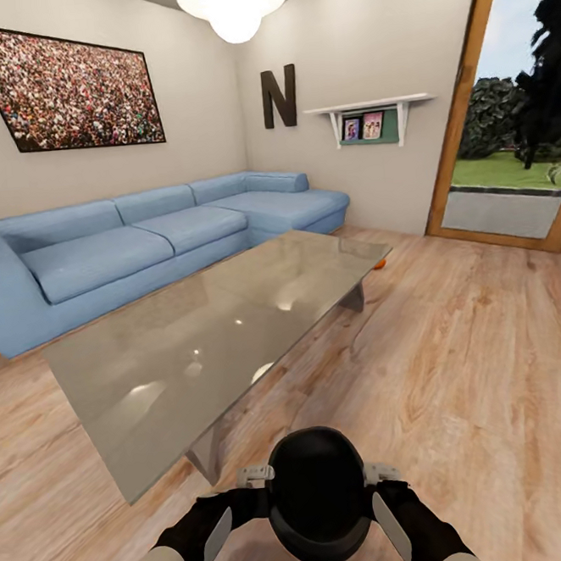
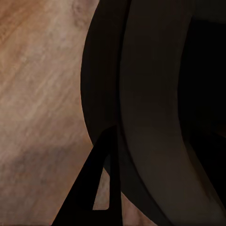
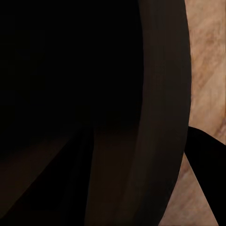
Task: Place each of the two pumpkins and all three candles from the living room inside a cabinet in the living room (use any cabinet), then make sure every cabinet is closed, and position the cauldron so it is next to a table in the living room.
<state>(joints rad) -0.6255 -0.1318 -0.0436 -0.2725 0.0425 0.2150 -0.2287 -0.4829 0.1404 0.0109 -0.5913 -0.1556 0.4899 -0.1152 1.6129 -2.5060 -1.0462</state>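
I hold the matte-black cauldron (image 1: 318,492) low in front of my trunk, above the wood floor. My left gripper (image 1: 257,476) is shut on its left rim and my right gripper (image 1: 381,474) on its right rim. Its dark rim (image 2: 150,117) stands beside a black finger (image 2: 101,188) in the left wrist view. The right wrist view has the rim (image 3: 162,117) and a finger (image 3: 207,160) over wood floor. The glossy glass-topped table (image 1: 152,368) stands just ahead and to the left. One small orange pumpkin (image 1: 380,263) peeks out on the floor behind the table's far corner.
A blue corner sofa (image 1: 141,242) runs along the wall behind the table. A wood-framed glass door (image 1: 506,142) opens to the garden at the right. A white wall shelf (image 1: 367,105) hangs at the back. Open wood floor (image 1: 473,340) lies right of the table.
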